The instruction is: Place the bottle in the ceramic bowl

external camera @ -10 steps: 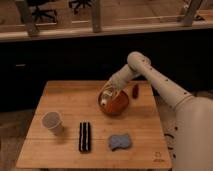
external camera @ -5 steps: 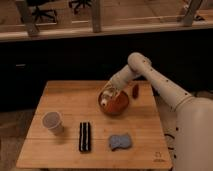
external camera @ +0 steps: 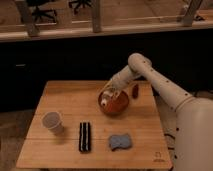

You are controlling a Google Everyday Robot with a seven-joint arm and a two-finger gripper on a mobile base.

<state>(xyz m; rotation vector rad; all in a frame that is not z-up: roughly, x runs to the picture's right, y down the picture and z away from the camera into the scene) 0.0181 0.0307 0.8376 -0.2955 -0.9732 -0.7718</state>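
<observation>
The orange-red ceramic bowl (external camera: 116, 104) sits on the wooden table (external camera: 70, 100), right of centre. The slim pale bottle (external camera: 106, 98) with a white cap lies tilted in the bowl's left side, cap end down-left. My gripper (external camera: 113, 90) hangs just above the bowl's far left rim, at the bottle's upper end. My white arm (external camera: 150, 72) reaches in from the right.
A whitish paper cup (external camera: 52, 122) stands at the left front. A dark flat rectangular object (external camera: 85, 136) lies at the front centre, a grey-blue sponge (external camera: 120, 142) to its right. A small dark red object (external camera: 135, 90) stands right of the bowl.
The gripper and bottle have stayed over the bowl's left side, with only a slight shift lower into the bowl. Other objects have not moved.
</observation>
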